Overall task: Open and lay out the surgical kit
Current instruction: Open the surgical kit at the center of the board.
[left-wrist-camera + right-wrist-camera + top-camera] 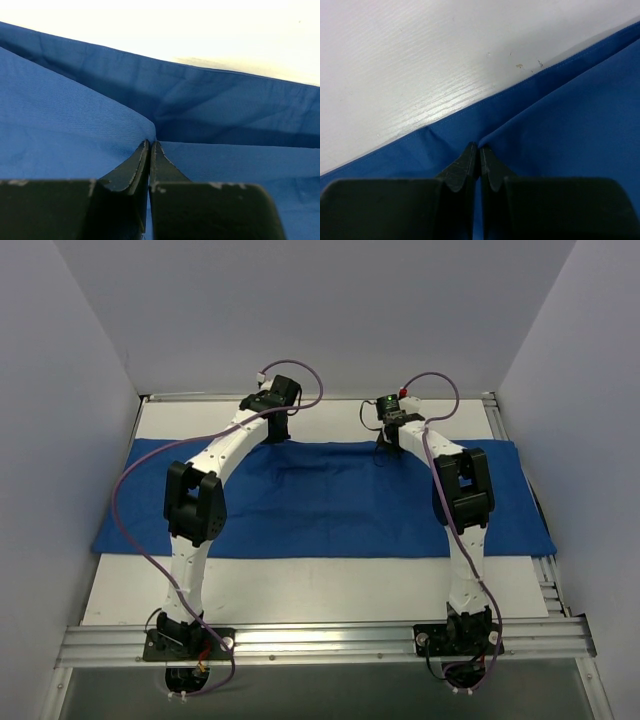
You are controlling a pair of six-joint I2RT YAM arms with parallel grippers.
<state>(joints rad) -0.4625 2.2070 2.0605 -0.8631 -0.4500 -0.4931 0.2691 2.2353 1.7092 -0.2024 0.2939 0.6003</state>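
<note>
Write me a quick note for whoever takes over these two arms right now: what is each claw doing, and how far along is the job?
Left gripper: shut, pinching a fold of the blue cloth wrap near its far edge.
Right gripper: shut on the same cloth's far edge.
Cloth: spread wide across the white table, seemingly doubled over along the far side.
Done: wrap mostly opened out.
Left: finish unfolding. Nothing else of the kit shows yet, so it remains to be laid out.
</note>
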